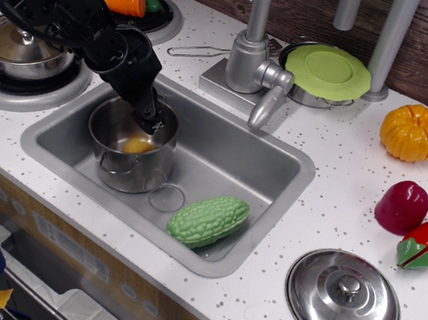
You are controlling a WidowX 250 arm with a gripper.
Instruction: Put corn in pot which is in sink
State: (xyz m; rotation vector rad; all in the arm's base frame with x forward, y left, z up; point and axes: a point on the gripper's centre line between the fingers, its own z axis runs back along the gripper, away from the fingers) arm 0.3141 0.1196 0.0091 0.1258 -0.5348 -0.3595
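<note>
The yellow corn (137,146) lies inside the shiny steel pot (127,156), which stands at the left end of the grey sink (258,163). My gripper (149,119) hangs over the pot's far rim, just above the corn and apart from it. Its dark fingers look parted and hold nothing. The black arm reaches in from the upper left and hides part of the pot's back rim.
A bumpy green gourd (208,220) lies in the sink beside the pot. A lidded steel pot (21,46) sits on the left burner. The faucet (256,56) stands behind the sink. An orange pumpkin (413,132), red vegetables (413,220) and a loose lid (343,298) lie at right.
</note>
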